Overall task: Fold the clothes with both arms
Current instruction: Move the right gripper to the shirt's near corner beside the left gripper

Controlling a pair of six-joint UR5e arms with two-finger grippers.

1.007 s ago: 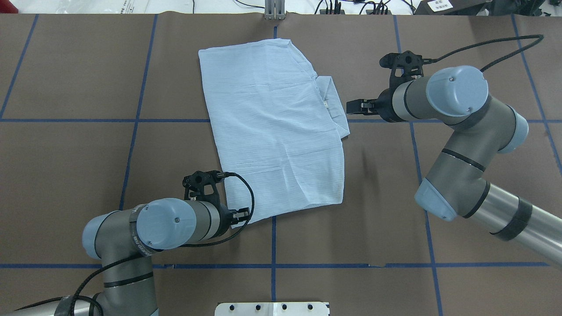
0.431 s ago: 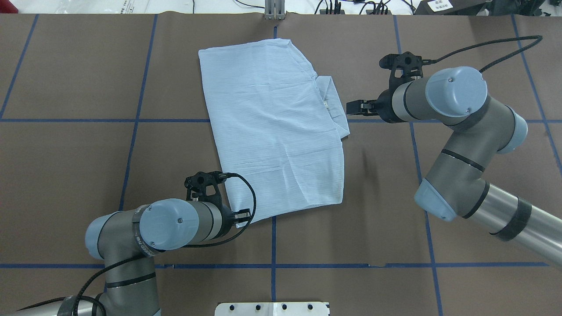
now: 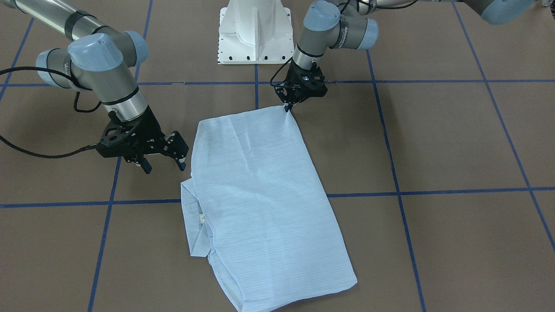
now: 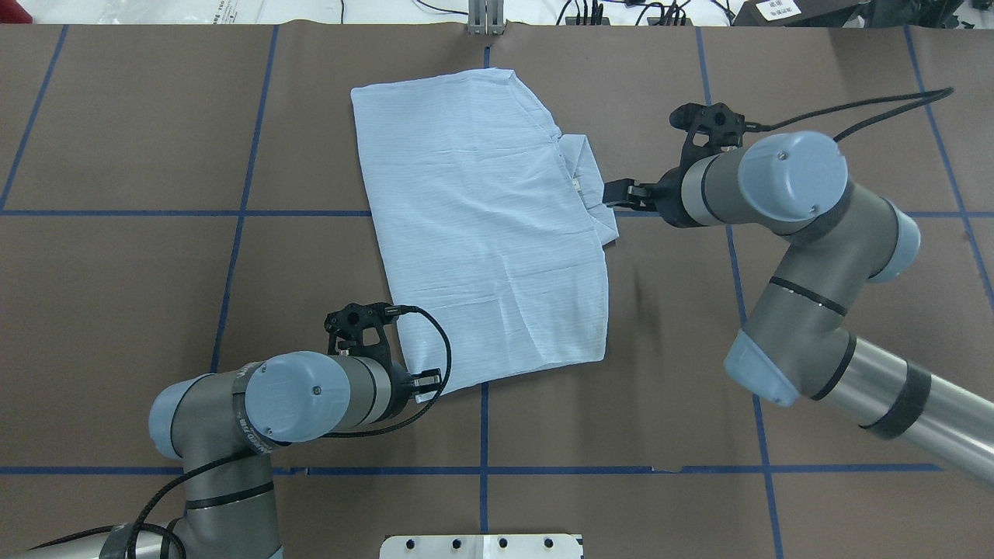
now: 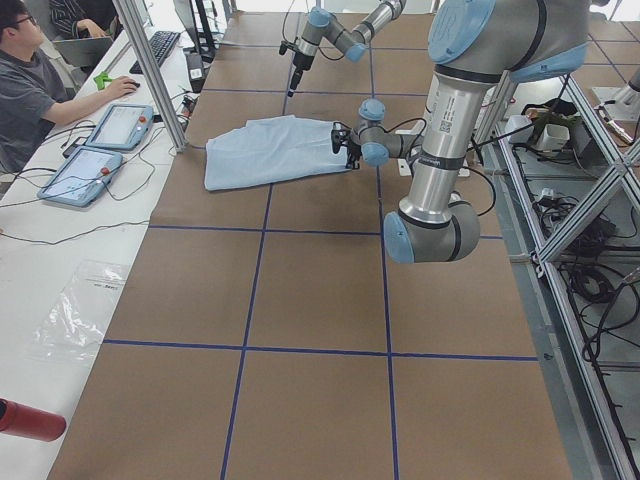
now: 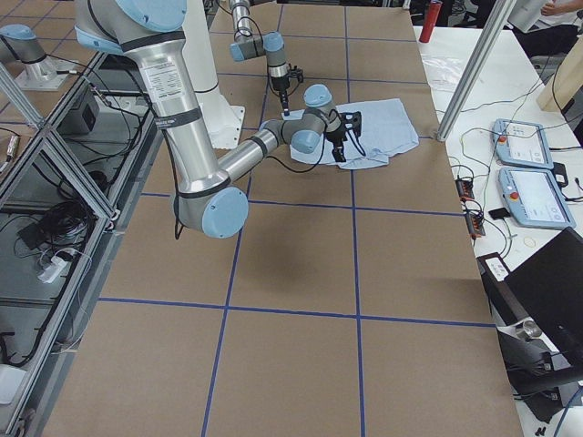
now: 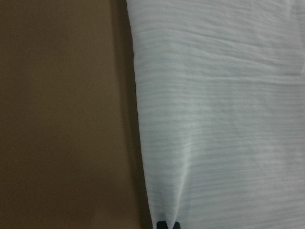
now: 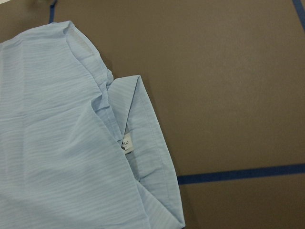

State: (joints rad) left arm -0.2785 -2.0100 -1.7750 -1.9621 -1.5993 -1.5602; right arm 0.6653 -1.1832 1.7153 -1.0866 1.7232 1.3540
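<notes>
The pale blue striped shirt lies folded into a long rectangle on the brown table, with its collar and white neck label on the robot's right side. My left gripper is shut on the shirt's near left corner; in the left wrist view its fingertips pinch the cloth at the bottom edge. My right gripper hangs open just beside the collar, holding nothing.
Blue tape lines grid the table. The white pedestal base stands at the robot's edge. A metal post sits at the far edge. A person sits at a side desk with two tablets.
My right arm has moved toward the shirt, bringing its open gripper up to the collar's edge. The left gripper stays on the near corner, almost still.
</notes>
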